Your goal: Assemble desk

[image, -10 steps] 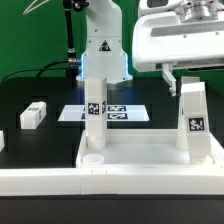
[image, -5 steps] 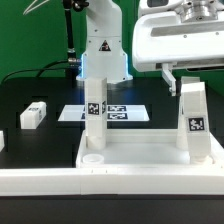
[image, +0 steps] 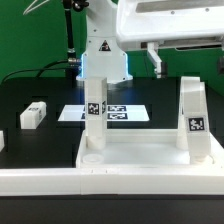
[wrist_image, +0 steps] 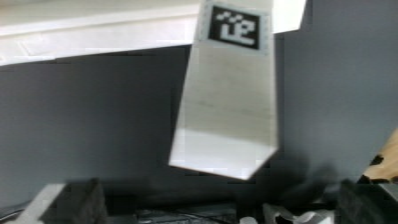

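Farthest from the jaws, cut off by the exterior view's left edge: a small white block [image: 2,143] on the black table [image: 50,140], possibly another leg, too little showing to tell. A little nearer the jaws, yet well apart from them: a short white square-section plastic leg with a black-and-white tag [image: 33,115], lying flat and loose on the table, not yet fitted. Next toward the jaws: the marker board [image: 118,113], flat behind the work, no part of the build. In front of it, a second tagged white leg [image: 95,105], upright at the far left corner of the large flat white rectangular plastic panel with the raised rim [image: 140,160]; judged planted in its corner socket, firmness of seating impossible to tell. Just before that leg, a round socket [image: 92,157], seemingly empty. Along the near edge, the long low white border rail [image: 40,182], not furniture. Closest to the jaws, beneath them: a third tagged white leg [image: 193,120], upright on the panel's right side, seen from above in the wrist view, ahead of the fingertips rather than between them. Above it, the two-finger gripper [wrist_image: 214,200], spread fully wide, clasping nothing, clear of the leg's top. Judged about halfway: two legs standing, at least one waiting on the table, remaining sockets to fill, tightness of the standing pair unconfirmed.
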`<state>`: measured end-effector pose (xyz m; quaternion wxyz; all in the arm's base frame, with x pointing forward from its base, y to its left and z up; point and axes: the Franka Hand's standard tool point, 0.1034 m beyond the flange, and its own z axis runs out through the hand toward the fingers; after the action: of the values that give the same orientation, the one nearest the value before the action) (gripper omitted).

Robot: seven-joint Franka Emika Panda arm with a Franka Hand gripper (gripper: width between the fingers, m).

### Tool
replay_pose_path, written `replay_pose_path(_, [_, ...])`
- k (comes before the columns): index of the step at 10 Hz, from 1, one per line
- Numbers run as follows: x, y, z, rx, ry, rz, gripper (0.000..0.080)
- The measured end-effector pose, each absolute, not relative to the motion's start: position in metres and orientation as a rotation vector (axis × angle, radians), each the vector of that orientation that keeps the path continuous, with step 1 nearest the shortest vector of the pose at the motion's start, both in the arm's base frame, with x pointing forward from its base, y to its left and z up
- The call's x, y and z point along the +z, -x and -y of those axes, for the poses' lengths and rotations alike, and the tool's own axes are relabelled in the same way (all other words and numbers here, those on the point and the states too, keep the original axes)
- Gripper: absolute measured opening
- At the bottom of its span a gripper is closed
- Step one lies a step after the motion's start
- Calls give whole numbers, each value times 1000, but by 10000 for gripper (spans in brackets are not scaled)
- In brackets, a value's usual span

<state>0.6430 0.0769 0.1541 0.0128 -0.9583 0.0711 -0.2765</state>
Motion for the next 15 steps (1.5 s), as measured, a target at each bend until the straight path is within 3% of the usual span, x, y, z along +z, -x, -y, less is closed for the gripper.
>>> replay_pose_path(6, [146, -652, -66, -122, 3075, -312, 649])
replay_pose_path(9, [131, -652, -87, -144, 3063, -372, 649])
replay_pose_path(14, [127, -651, -94, -147, 3052, -423, 623])
replay_pose_path(15, [127, -651, -94, -145, 3042, -471, 444])
